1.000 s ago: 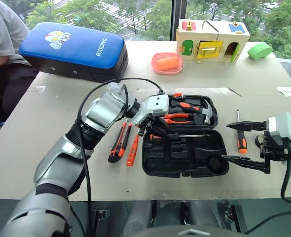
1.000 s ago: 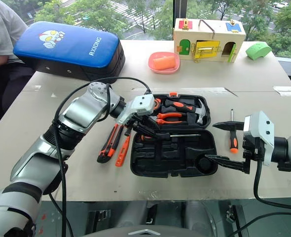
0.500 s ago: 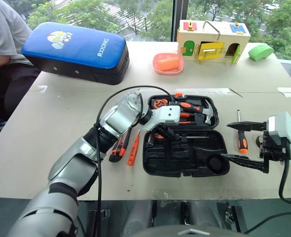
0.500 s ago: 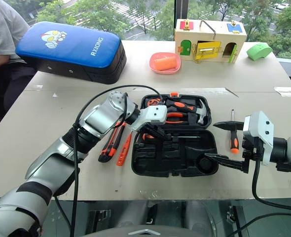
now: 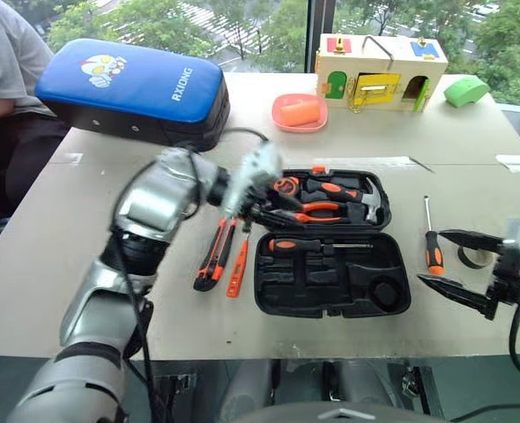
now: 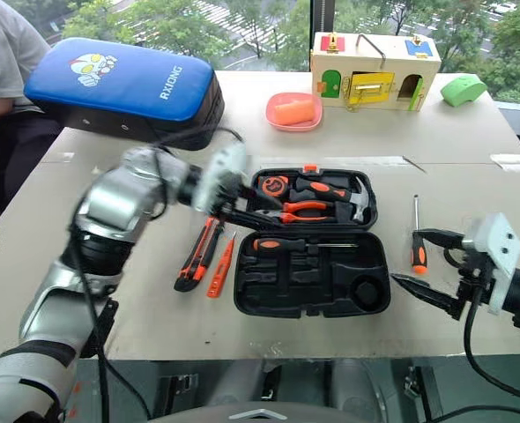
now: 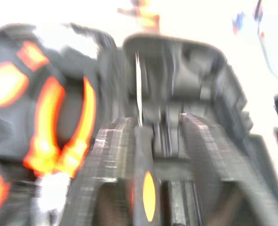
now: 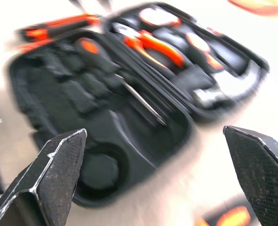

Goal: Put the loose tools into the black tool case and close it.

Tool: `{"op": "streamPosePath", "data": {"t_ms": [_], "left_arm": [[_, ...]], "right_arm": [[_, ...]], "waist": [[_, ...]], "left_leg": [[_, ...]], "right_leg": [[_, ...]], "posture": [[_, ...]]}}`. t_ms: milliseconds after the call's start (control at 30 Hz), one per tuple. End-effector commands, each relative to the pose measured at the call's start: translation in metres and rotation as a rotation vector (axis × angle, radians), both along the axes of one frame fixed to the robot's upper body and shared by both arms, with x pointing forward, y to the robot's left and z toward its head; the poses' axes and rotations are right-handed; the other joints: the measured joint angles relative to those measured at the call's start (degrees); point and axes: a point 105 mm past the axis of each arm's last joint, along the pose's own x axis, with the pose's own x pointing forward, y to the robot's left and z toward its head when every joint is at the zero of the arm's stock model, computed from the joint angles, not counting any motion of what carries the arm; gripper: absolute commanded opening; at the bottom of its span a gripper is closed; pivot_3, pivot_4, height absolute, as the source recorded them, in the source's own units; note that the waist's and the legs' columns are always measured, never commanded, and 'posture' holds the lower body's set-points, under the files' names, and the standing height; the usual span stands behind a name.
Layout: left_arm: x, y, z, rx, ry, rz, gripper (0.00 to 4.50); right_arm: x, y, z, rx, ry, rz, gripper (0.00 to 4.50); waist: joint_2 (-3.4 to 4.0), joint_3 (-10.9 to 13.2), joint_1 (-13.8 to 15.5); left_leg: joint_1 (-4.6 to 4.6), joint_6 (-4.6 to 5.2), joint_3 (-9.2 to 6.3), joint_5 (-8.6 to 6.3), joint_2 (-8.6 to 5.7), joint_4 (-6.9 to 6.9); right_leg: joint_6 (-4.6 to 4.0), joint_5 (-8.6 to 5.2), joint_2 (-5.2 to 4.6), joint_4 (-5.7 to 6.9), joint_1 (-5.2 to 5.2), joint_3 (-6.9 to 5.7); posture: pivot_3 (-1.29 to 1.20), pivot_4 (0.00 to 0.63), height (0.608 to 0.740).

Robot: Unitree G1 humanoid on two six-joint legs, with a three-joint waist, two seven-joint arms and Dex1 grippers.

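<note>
Screwdrivers: 1 in case (image 5: 332, 275), 1 beside; knife (image 5: 211, 256) + tester (image 5: 238, 267) loose; both tools spread.

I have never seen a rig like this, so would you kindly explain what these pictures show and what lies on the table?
This is a humanoid robot with two arms, each ending in a two-fingered hand. Two pictures come from cameras on its head, looking down over the table; the other two from cameras on its wrists. The black tool case lies open, with a hammer, pliers and one screwdriver inside. A utility knife and a slim orange tester lie left of the case, another screwdriver and a tape roll right of it. The left hand hovers at the case's left edge; the right hand is open. Neither holds anything.
</note>
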Motion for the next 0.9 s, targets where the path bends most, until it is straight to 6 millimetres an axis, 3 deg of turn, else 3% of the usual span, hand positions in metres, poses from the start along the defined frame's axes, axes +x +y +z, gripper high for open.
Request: {"op": "streamPosePath", "data": {"t_ms": [33,67,100,333,467,800,900], "left_arm": [[-0.023,0.009,0.025,-0.151,-0.056,-0.027,3.49],[-0.030,0.011,0.027,-0.167,-0.041,-0.039,4.18],[-0.036,0.011,0.028,-0.180,-0.031,-0.048,4.45],[-0.050,0.006,0.034,-0.256,0.047,-0.075,4.45],[-0.054,0.001,0.033,-0.243,0.045,-0.095,4.45],[-0.063,-0.001,0.017,-0.130,0.020,-0.114,4.45],[-0.061,0.000,0.017,-0.122,0.013,-0.111,4.50]], "right_arm": [[-0.018,-0.020,0.004,0.040,-0.005,-0.173,4.50],[-0.024,-0.025,0.000,0.042,0.007,-0.217,4.50],[-0.028,-0.030,-0.004,0.037,0.019,-0.257,4.50],[-0.039,-0.036,-0.019,0.089,0.064,-0.446,4.50],[-0.021,-0.022,-0.027,0.130,0.060,-0.480,4.50],[0.053,-0.006,-0.053,0.141,-0.014,-0.678,4.50],[0.059,0.007,-0.066,0.153,0.019,-0.676,3.59]], "waist": [[0.01,0.00,0.13],[0.00,0.00,0.10],[0.01,0.00,0.08],[0.09,-0.04,-0.23],[0.09,-0.05,-0.40],[0.18,-0.04,-0.14],[0.21,-0.04,-0.19]], "left_leg": [[0.00,0.00,-0.01,0.00,0.00,-0.04],[-0.01,0.00,0.00,-0.01,-0.01,-0.04],[0.00,0.01,0.01,-0.01,-0.02,-0.02],[0.30,0.05,0.02,-0.03,-0.01,0.00],[0.33,0.01,0.05,-0.01,0.00,-0.02],[0.26,-0.04,0.13,0.02,-0.04,-0.09],[0.22,-0.04,0.12,0.02,-0.04,-0.12]], "right_leg": [[0.01,0.01,-0.02,-0.08,0.03,0.00],[0.01,0.01,-0.04,-0.10,0.03,0.01],[0.02,0.01,-0.05,-0.09,0.06,0.02],[0.01,0.02,-0.04,-0.04,0.29,0.04],[0.00,0.02,0.02,-0.04,0.28,0.06],[-0.01,0.01,0.06,-0.05,0.15,0.15],[-0.01,0.01,0.08,-0.06,0.10,0.14]], "posture": [[0.00,0.150,0.735],[0.00,0.150,0.735],[0.00,0.150,0.735],[0.00,0.150,0.735],[0.00,0.150,0.735],[0.00,0.150,0.735],[0.00,0.150,0.735]]}}
